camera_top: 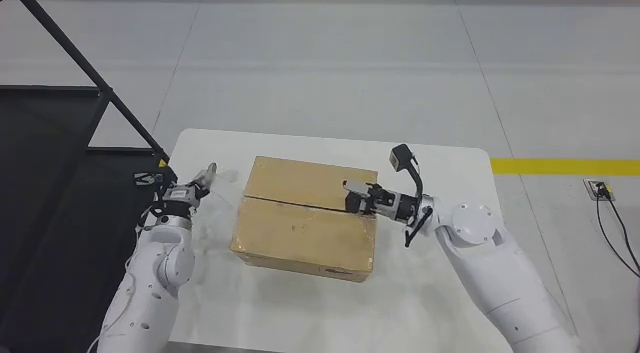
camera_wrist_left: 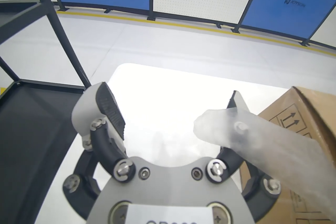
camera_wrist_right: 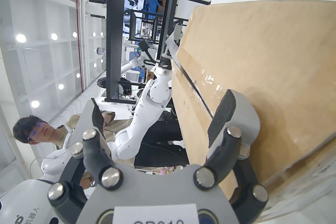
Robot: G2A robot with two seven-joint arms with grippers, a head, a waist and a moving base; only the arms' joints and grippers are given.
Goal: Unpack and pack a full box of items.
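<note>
Cardboard box (camera_top: 305,218) sits at mid-table (camera_top: 440,168), both top flaps down and meeting at a seam (camera_top: 300,204) that runs along its length.

Right end effector (camera_top: 352,196): over the box top, at the end of the seam nearer the right arm. Released; fingers spread wide, nothing between them. In the right wrist view (camera_wrist_right: 160,114) one finger (camera_wrist_right: 225,114) lies just above the cardboard beside the seam (camera_wrist_right: 194,88); I cannot tell whether it touches.

Left end effector (camera_top: 205,175): over bare table just beside the box's left end, apart from it. Released, holding nothing (camera_wrist_left: 170,107). A translucent strip (camera_wrist_left: 262,141) lies across the finger nearer the box (camera_wrist_left: 302,109).

Black rack (camera_top: 60,203) stands off the table's left edge.
</note>
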